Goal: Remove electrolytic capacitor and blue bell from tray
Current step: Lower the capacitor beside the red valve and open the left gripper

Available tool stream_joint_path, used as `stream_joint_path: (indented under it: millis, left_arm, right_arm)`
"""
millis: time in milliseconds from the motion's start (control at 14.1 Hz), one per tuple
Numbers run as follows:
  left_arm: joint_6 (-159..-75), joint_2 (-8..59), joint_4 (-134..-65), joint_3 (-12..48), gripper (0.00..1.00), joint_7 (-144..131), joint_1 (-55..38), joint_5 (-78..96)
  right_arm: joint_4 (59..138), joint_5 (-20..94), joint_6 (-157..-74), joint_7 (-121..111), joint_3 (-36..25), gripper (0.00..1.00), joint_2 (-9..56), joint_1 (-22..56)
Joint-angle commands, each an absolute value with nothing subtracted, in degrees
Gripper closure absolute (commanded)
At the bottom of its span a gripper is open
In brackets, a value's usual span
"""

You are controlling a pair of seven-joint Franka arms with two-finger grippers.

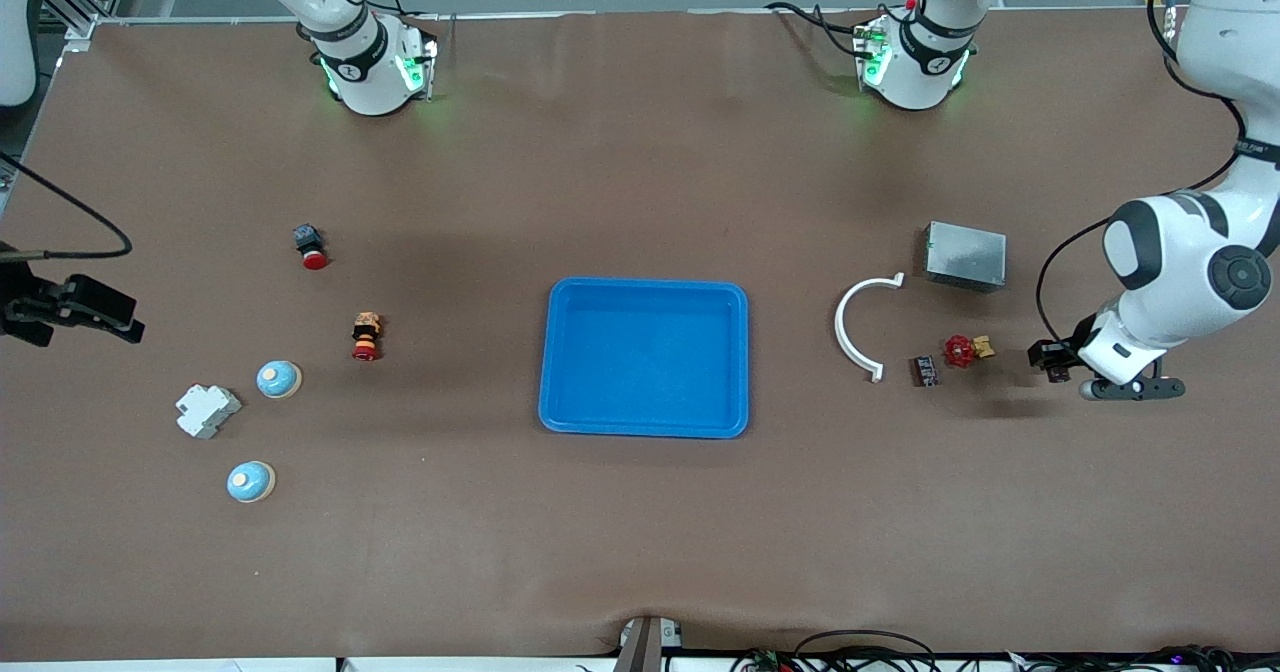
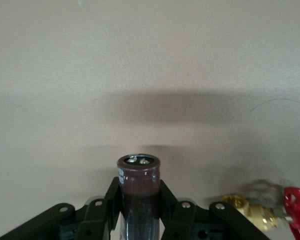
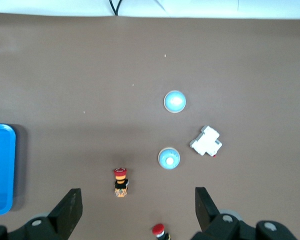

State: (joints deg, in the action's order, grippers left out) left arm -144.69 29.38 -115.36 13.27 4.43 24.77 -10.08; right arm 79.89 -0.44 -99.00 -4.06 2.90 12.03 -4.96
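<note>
Capacitor (image 2: pixel 138 192) sits pinched in the left claw (image 2: pixel 138 212), over bare bench (image 1: pixel 640 552). Next: let go. Right claw (image 3: pixel 137 207) waits, wide open, holding nothing.

Tray at the middle, parts at both ends

The tray (image 1: pixel 647 357) sits mid-table (image 1: pixel 640 552). Toward the right arm's end lie two push buttons (image 1: pixel 310 246) (image 1: pixel 366 337), two bells (image 1: pixel 278 379) (image 1: pixel 250 481) and a breaker (image 1: pixel 207 410) between the bells. Toward the left arm's end lie a curved bracket (image 1: pixel 858 327), a box (image 1: pixel 965 256), a small component (image 1: pixel 925 370) and a valve (image 1: pixel 966 350) just beside it
</note>
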Motion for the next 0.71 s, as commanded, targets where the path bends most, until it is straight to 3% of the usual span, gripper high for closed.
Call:
stream_joint_path:
  millis: [0, 636]
  left_arm:
    - [-144.49, 30.84, -112.94, 13.18, 1.0, 3.43, 24.35, -11.6]
    - [-144.14, 32.87, -111.88, 13.18, 1.0, 2.9, 23.03, -11.6]
  right_arm:
    - [89.21, -1.41, -103.27, -5.01, 3.43, 0.0, 6.24, -5.63]
    - [88.77, -1.41, -99.23, -5.01, 3.34, 0.0, 4.92, -5.71]
